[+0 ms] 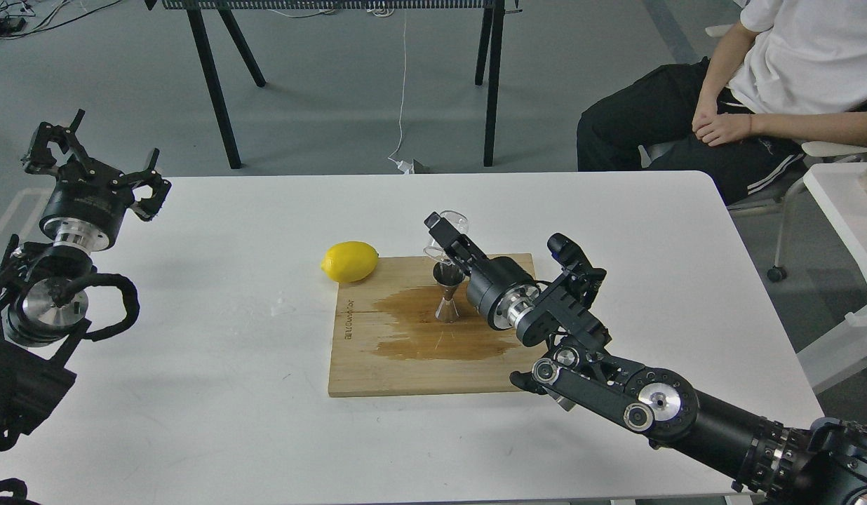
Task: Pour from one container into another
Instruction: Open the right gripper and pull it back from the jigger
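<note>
The steel jigger (447,294) stands upright on the wooden board (377,365), in the middle of a brown wet patch (433,333). My right gripper (444,235) is shut on the clear glass cup (449,233), which it holds tilted just above and behind the jigger's mouth. The cup looks see-through, and I cannot tell what is inside it. My left gripper (90,151) hangs open far to the left, above the table's edge, with nothing in it.
A yellow lemon (349,261) lies at the board's far left corner. The white table (195,393) carries the board. A seated person (756,91) is at the far right, and black stand legs (216,91) rise beyond the table.
</note>
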Controlling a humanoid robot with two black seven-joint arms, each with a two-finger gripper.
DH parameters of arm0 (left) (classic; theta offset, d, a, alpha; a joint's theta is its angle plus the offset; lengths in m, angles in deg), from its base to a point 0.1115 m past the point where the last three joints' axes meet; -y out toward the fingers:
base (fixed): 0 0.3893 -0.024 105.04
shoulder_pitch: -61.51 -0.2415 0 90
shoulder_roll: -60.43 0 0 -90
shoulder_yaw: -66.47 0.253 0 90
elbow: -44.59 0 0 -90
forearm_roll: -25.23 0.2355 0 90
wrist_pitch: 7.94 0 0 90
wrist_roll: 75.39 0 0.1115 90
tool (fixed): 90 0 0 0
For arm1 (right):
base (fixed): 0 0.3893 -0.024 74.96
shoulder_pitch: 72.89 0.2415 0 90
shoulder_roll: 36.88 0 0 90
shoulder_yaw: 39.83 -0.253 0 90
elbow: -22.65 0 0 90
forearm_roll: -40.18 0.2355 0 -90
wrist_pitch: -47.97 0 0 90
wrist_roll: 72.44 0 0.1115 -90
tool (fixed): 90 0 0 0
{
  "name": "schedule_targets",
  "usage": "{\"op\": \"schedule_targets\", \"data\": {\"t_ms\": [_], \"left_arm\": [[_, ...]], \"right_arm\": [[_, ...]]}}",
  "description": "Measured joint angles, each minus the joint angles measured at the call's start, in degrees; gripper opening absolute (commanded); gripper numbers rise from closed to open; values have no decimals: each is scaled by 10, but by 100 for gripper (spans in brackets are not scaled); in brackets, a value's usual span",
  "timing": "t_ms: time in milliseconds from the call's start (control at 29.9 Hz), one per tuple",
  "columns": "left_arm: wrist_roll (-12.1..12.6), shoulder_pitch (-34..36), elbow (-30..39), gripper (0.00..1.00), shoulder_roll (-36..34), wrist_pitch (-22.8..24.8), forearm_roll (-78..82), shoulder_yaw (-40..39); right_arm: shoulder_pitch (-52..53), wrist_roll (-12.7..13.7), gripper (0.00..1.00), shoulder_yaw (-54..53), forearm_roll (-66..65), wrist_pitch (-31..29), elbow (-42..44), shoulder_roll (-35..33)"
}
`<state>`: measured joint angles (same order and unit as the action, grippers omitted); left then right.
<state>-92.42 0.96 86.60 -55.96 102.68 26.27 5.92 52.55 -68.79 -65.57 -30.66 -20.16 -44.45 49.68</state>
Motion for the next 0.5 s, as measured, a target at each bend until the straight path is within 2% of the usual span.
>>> {"op": "schedule_targets", "data": {"t_ms": [502], "left_arm": [[0, 0, -1, 100, 0, 0, 0, 0]], "right_arm": [[24, -9, 40, 19, -37, -1, 1, -15]]}}
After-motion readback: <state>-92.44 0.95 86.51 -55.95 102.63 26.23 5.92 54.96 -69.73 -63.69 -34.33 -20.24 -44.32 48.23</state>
